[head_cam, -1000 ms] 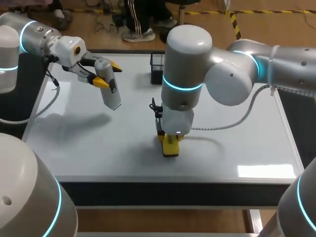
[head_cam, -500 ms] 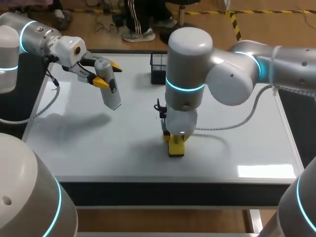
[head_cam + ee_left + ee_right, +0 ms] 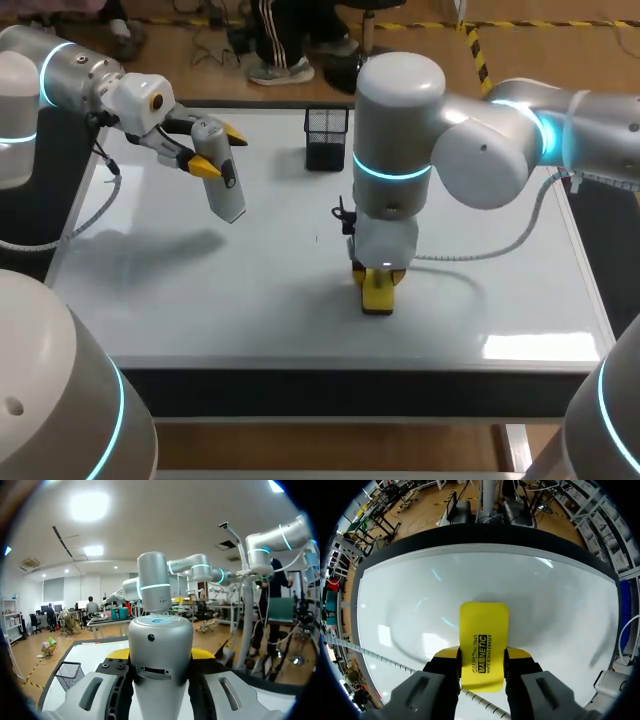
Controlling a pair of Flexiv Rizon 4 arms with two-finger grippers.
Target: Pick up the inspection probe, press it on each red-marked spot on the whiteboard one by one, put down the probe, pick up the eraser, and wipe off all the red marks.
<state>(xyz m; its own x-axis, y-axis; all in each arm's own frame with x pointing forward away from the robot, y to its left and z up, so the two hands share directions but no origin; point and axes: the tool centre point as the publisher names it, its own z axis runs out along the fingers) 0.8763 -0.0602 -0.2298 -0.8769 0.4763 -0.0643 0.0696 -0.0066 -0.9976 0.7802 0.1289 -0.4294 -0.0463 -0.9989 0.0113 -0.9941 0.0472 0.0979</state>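
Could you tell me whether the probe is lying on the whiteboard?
No, the left gripper holds the probe in the air above the whiteboard.

eraser [image 3: 377, 297] now farther right

lower end of probe [image 3: 160, 665] visible, eraser [image 3: 377, 302] partly hidden under right hand [image 3: 378, 282]

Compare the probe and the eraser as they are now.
Colour: the probe is grey, the eraser yellow.
Shape: the probe is a long rounded body, the eraser a flat slab.
Pose: the probe hangs tilted above the whiteboard on its left side, while the eraser is down at the whiteboard near its front middle.
Shared: each is clamped between two fingers, the probe in the left gripper, the eraser in the right gripper.
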